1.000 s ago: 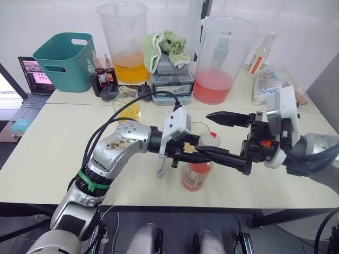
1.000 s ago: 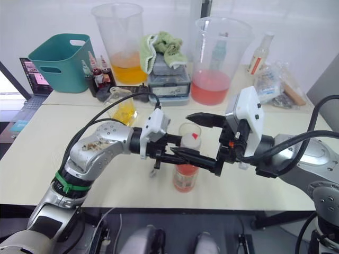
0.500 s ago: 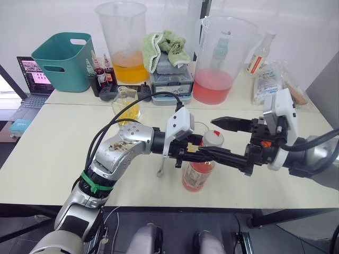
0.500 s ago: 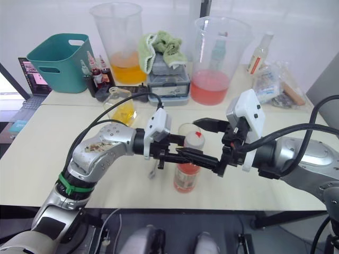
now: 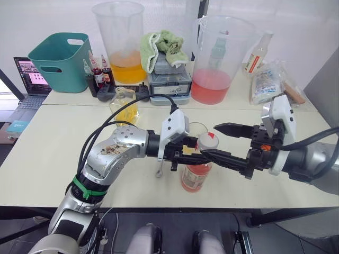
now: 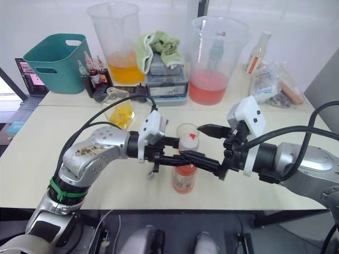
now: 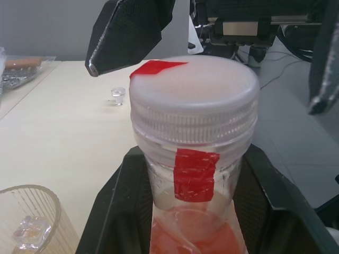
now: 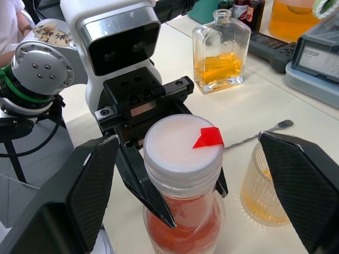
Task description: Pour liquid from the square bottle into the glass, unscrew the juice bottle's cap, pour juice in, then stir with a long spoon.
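Observation:
The juice bottle [image 5: 196, 172], clear with red juice and a white cap [image 5: 206, 141] marked with red tape, stands upright near the table's front edge. My left gripper [image 5: 195, 154] is shut on its neck just below the cap. My right gripper [image 5: 218, 143] is open, one finger [image 8: 92, 193] on each side of the cap without touching it. The ribbed glass [image 5: 196, 128] with a little yellow liquid stands just behind the bottle. The square bottle [image 5: 126, 105], holding amber liquid, stands further back on the left. The long spoon [image 5: 160, 168] lies on the table under my left wrist.
At the back stand a teal bin [image 5: 60, 55], small dye bottles [image 5: 98, 78], two large jugs with orange [image 5: 123, 45] and pink liquid [image 5: 214, 66], and a green cloth [image 5: 161, 45] on a grey box. A laptop [image 5: 26, 74] sits far left. The table's front edge is close.
My right gripper's fingers have stayed wide open around the cap, the upper one coming down level with it. The left gripper keeps its hold and the bottle stands upright again after a slight tilt.

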`<state>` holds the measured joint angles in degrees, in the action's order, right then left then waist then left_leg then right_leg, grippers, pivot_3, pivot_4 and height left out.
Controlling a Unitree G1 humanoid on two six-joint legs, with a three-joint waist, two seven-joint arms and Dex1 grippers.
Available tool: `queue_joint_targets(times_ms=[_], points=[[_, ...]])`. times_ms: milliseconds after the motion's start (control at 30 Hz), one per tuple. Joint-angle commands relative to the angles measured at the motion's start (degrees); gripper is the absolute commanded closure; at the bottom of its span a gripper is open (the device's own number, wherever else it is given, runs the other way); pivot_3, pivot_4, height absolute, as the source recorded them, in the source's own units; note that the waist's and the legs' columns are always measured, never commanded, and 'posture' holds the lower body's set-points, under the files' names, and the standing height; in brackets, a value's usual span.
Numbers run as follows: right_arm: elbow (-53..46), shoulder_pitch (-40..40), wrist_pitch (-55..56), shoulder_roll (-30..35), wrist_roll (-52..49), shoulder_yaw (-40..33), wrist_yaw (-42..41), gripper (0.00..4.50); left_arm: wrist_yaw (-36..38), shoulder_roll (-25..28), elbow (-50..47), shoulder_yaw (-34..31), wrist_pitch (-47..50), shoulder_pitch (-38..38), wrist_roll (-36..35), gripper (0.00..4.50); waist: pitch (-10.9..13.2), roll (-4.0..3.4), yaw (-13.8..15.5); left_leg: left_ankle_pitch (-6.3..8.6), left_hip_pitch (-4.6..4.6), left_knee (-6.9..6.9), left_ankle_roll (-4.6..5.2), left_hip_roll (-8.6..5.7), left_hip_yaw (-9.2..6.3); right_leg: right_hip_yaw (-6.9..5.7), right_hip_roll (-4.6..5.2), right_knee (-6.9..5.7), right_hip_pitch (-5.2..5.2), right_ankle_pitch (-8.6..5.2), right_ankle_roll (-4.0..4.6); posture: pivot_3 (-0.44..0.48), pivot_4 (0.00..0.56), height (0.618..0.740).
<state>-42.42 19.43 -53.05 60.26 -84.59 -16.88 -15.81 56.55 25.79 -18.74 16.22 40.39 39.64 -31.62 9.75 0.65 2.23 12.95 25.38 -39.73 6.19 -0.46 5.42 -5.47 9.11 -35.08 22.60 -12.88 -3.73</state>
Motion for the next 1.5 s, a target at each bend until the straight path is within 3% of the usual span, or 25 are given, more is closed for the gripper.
queue_joint_targets(times_ms=[33,333,500,567,767,1000,1467,1500], points=[[-1.3,-0.2,1.7,0.7,-0.3,-1.9,0.1,1.47,-0.4,1.0,0.0,1.0,2.4,-0.9,0.4,2.9,0.0,0.0,0.0,0.0,0.0,0.0,0.0,0.0,0.0,0.0,0.0,0.01,0.0,0.0,0.0,0.0,0.15,0.739],[-0.1,1.2,2.9,0.4,4.0,1.9,-5.1,4.45,-1.2,0.7,-0.5,1.4,2.7,-1.0,0.5,2.9,0.0,0.0,0.0,0.0,-0.02,0.0,0.01,0.01,0.0,0.0,-0.02,0.03,-0.03,0.0,0.0,0.0,0.15,0.739],[3.3,4.2,4.7,-0.5,7.5,3.5,-13.3,4.45,-1.6,1.0,-0.8,1.3,3.1,-0.9,0.6,2.9,0.0,-0.01,0.0,0.03,-0.09,0.0,0.04,0.02,0.0,0.0,-0.03,0.04,-0.09,0.0,0.0,0.0,0.15,0.739],[5.7,6.9,5.2,-2.0,4.7,3.0,-14.9,4.45,-1.8,1.2,-1.1,1.2,3.4,-1.1,0.6,2.9,0.0,-0.01,-0.1,0.03,-0.09,0.0,0.05,0.03,0.0,-0.01,-0.04,0.05,-0.09,0.0,0.0,0.0,0.15,0.739],[7.5,9.1,3.8,-1.4,5.8,2.8,-16.8,2.66,-2.1,1.9,-2.9,1.0,4.6,-1.8,-0.1,2.9,0.0,-0.01,0.0,-0.02,-0.09,0.03,-0.05,0.04,0.0,0.0,-0.03,0.06,-0.08,0.01,0.01,0.0,0.15,0.739],[3.6,5.2,4.0,-1.1,10.2,3.0,-16.4,0.29,-2.1,2.1,-3.8,0.8,5.2,-2.3,-1.1,2.9,0.0,-0.01,0.0,-0.1,-0.08,0.07,-0.19,0.06,0.03,0.0,-0.03,0.06,-0.06,0.0,0.01,0.0,0.15,0.739],[1.8,3.7,4.0,-2.3,11.8,4.0,-12.9,0.29,-2.0,1.4,-2.3,1.4,5.0,-1.1,-1.0,2.9,0.0,-0.01,0.0,-0.11,-0.08,0.08,-0.23,0.07,0.04,0.01,-0.04,0.07,-0.05,0.0,0.02,0.0,0.15,0.739],[2.0,3.8,4.0,-2.5,12.2,4.3,-12.8,0.53,-2.0,1.4,-2.2,1.4,5.0,-1.1,-1.0,2.9,0.0,-0.01,0.0,-0.11,-0.08,0.08,-0.22,0.07,0.04,0.01,-0.04,0.07,-0.05,0.0,0.02,0.0,0.15,0.739]])
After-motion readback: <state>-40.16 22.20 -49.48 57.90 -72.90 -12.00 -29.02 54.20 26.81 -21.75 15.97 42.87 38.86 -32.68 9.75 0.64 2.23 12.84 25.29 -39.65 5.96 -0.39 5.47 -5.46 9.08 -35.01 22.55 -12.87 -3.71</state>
